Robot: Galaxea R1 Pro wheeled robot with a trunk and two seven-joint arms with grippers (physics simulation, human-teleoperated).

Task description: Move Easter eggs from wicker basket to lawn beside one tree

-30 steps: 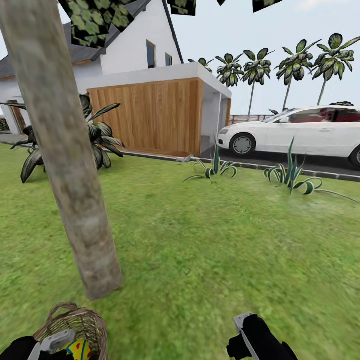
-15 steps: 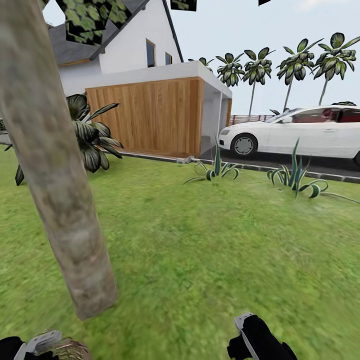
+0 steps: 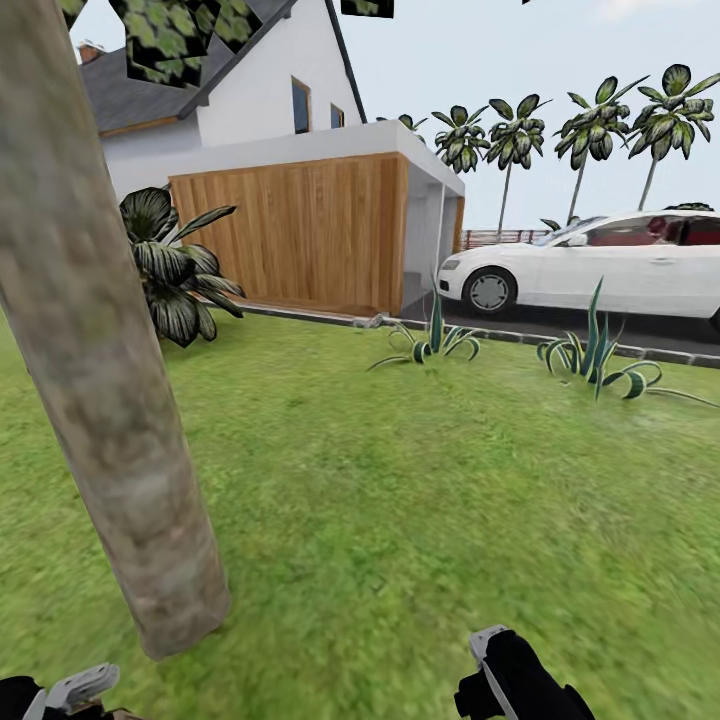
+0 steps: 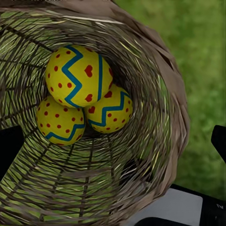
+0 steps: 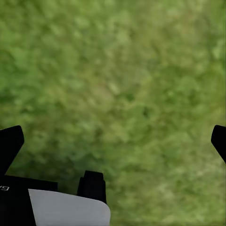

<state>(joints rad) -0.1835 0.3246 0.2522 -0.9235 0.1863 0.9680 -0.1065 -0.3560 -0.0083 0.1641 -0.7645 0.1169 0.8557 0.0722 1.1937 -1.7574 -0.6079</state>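
Three yellow Easter eggs with blue zigzags and red dots lie together inside the wicker basket (image 4: 165,80): one on top (image 4: 77,75), one below it (image 4: 60,123), one beside them (image 4: 112,110). My left gripper (image 4: 113,147) hangs open over the basket's mouth, one fingertip (image 4: 9,149) over the weave and the other (image 4: 219,140) over grass. In the head view the left gripper (image 3: 70,690) sits at the bottom edge, beside the tree trunk (image 3: 110,400). My right gripper (image 3: 490,655) is open over bare lawn (image 5: 117,84) with nothing in it.
The trunk's base (image 3: 180,620) meets the grass just ahead of my left arm. Open lawn (image 3: 420,500) stretches ahead to spiky plants (image 3: 435,340), a broad-leafed bush (image 3: 170,270), the wood-panelled garage (image 3: 300,235) and a white car (image 3: 600,260).
The whole head view has shifted: the trunk looms closer and further left, and the basket with its eggs has slid off the bottom edge. Both grippers keep their places in the picture.
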